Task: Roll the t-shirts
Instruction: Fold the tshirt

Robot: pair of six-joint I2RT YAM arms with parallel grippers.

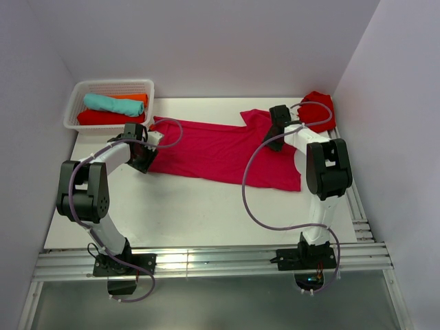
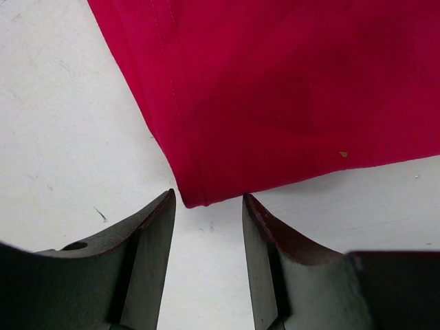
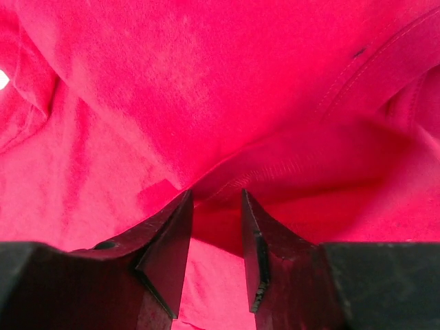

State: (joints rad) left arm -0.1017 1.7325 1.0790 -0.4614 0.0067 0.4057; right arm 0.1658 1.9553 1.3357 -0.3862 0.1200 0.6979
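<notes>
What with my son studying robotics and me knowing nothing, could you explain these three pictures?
Two robot arms are bolted at a white table. The wide picture looks down from above; the other two come from a camera on each wrist. A crimson t-shirt lies spread flat. The left gripper stands open at its hem corner; the right gripper, open too, rests on the cloth at the other end. Neither holds anything. A basket holds rolled shirts; a red bundle lies far right.

No text, brand, number or sign is legible anywhere, not even on the crimson t-shirt [image 1: 220,155]
</notes>
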